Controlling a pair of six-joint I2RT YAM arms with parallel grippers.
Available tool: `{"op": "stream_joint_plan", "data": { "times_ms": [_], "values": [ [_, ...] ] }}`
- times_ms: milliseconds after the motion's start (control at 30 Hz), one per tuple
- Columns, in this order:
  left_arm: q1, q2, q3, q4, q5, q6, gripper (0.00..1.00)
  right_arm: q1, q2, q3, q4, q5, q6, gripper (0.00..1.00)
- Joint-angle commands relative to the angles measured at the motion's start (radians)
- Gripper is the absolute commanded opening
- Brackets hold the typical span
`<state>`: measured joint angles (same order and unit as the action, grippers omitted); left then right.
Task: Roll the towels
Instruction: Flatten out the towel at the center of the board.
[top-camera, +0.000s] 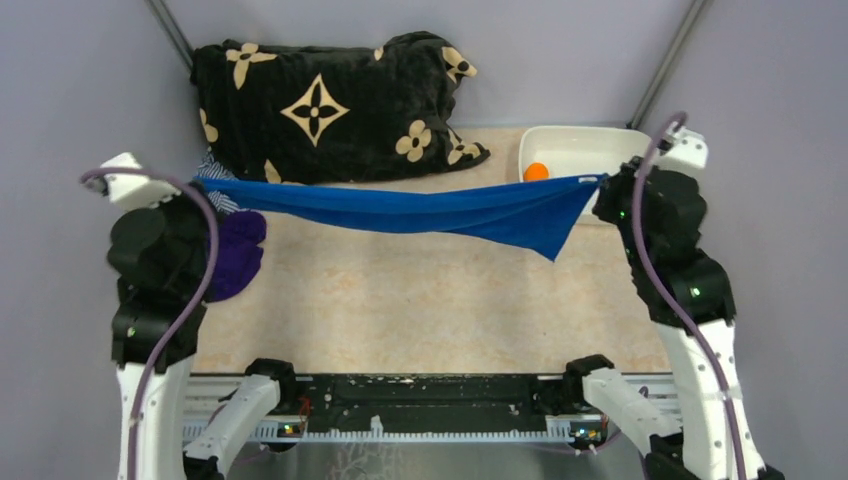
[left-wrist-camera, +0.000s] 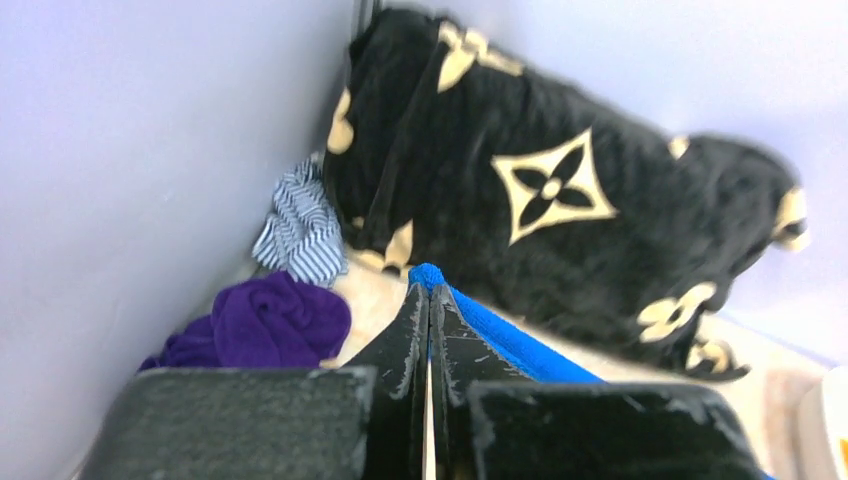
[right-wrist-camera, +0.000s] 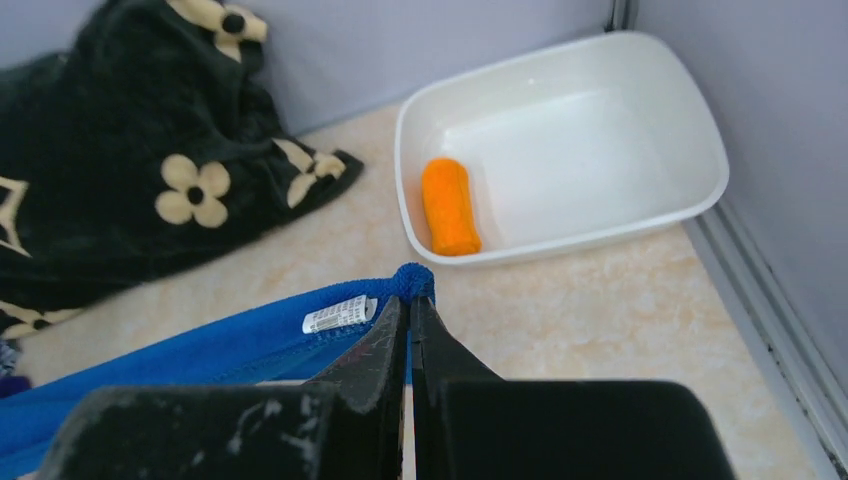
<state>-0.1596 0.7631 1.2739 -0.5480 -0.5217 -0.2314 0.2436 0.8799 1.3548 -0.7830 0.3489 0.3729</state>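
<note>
The left end effector (left-wrist-camera: 428, 292) is pinched shut on one corner of the blue towel (top-camera: 440, 212) and the right end effector (right-wrist-camera: 410, 300) on the opposite corner, so the cloth hangs stretched between them above the table (top-camera: 400, 310). The rolled orange towel (right-wrist-camera: 448, 206) lies in the white tray (right-wrist-camera: 580, 150) just ahead of the right end effector.

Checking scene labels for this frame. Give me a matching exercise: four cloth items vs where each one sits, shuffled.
1 blue towel
2 orange towel
3 purple cloth
4 black blanket

A rolled, lying in the white tub
B heaped in the far left corner
C stretched in the air between left gripper and right gripper
D bunched on the table, left side

Pairs: 1-C, 2-A, 3-D, 4-B
</note>
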Motion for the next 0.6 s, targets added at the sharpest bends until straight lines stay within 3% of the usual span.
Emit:
{"op": "stream_joint_plan", "data": {
  "times_ms": [0, 267, 433, 567],
  "values": [
    [0.008, -0.081, 0.109, -0.098, 0.001, -0.009, 0.0, -0.009, -0.097, 0.112, -0.038, 0.038, -0.063, 0.0],
    [0.008, -0.121, 0.091, -0.271, 0.08, -0.062, 0.0, -0.008, -0.124, 0.114, -0.152, -0.012, -0.03, 0.0],
    [0.007, -0.098, -0.105, -0.255, 0.11, -0.098, 0.0, -0.008, -0.078, -0.08, -0.117, 0.024, 0.017, 0.0],
    [0.008, -0.008, -0.301, -0.115, 0.166, -0.123, 0.0, -0.011, 0.037, -0.299, 0.05, 0.031, 0.065, 0.0]
  ]
}}
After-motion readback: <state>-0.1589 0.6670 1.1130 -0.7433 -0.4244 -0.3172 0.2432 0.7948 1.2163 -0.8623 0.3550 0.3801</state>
